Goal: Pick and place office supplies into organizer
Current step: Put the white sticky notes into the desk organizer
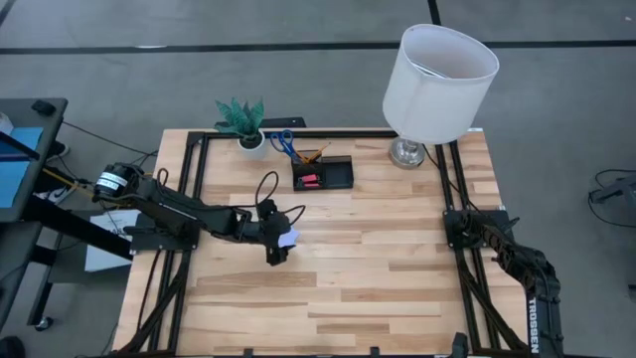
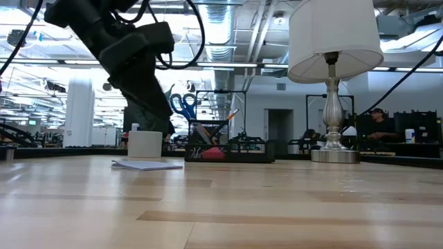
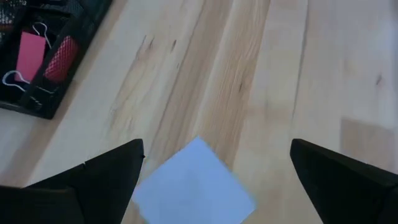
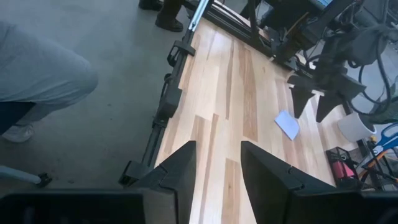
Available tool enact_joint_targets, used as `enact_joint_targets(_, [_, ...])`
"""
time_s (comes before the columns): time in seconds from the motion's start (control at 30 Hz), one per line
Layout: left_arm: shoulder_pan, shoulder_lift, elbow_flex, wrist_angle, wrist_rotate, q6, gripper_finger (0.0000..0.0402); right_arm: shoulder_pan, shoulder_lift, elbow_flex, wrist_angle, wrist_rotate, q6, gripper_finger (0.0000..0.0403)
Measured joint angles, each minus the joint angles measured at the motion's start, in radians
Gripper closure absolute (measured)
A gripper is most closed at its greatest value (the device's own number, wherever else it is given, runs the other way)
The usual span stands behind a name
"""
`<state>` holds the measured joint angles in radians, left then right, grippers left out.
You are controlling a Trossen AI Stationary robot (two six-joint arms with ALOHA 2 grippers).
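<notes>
A pale lavender note pad (image 3: 193,186) lies flat on the wooden table (image 1: 397,278), also seen in the high view (image 1: 289,239) and the low view (image 2: 147,164). My left gripper (image 3: 217,180) hovers over it, wide open, one finger on either side and not touching it. In the high view my left gripper (image 1: 277,249) is left of the table's middle. The black organizer (image 1: 323,175) stands at the far edge, holding blue-handled scissors (image 1: 281,139), pens (image 1: 314,154) and pink-red pieces (image 3: 31,53). My right gripper (image 4: 217,168) waits at the right side, open and empty.
A white pot with a green plant (image 1: 243,124) stands left of the organizer. A lamp with a white shade (image 1: 439,80) stands at the far right. A black frame (image 1: 199,199) runs along the table's sides. A person's leg (image 4: 37,74) shows beyond the table.
</notes>
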<state>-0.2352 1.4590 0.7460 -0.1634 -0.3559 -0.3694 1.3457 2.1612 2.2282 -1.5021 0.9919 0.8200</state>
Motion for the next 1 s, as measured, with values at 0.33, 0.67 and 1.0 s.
enact_joint_targets(0.33, [0.000, 0.000, 0.000, 0.064, 0.003, -0.185, 0.0005, 0.000, 0.000, 0.000, 0.000, -0.022, 0.018, 0.0285])
enact_joint_targets(0.67, [0.031, 0.000, 0.000, -0.034, 0.190, -0.116, 0.0005, -0.012, 0.000, 0.000, 0.000, -0.022, 0.019, 0.0285])
enact_joint_targets(1.0, [0.050, 0.000, 0.000, -0.231, 0.239, 0.216, 0.0005, -0.048, 0.000, 0.000, 0.000, -0.027, 0.020, 0.0285])
